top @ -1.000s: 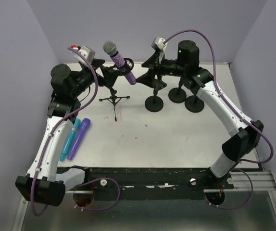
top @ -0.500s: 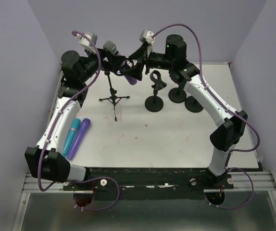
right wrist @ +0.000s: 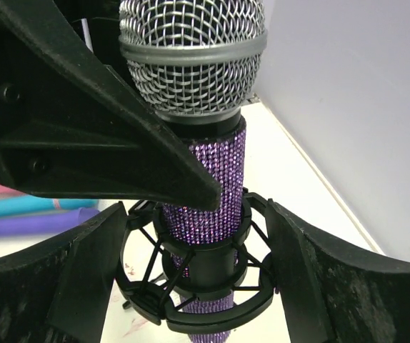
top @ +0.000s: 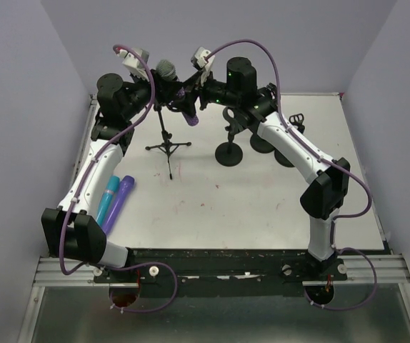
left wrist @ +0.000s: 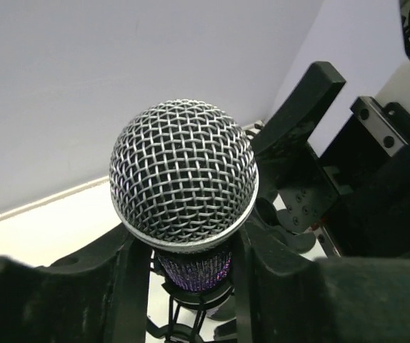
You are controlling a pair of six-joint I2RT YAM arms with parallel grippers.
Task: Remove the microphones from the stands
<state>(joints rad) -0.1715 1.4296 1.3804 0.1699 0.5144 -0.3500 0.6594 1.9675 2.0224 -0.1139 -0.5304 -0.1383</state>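
Microphone in its stand, upper left of centre in the overhead view, both my hands at it.

My left gripper clasps the purple body just under the mesh head, fingers against both sides. My right gripper straddles the shock mount lower down, spread wide; I cannot tell whether it presses. Round-base stands sit just right; a teal microphone and a purple one lie at the table's lower left.

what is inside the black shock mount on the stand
The purple microphone runs through the shock mount, with its mesh head above. The black inner clamp covers the stretch it holds.
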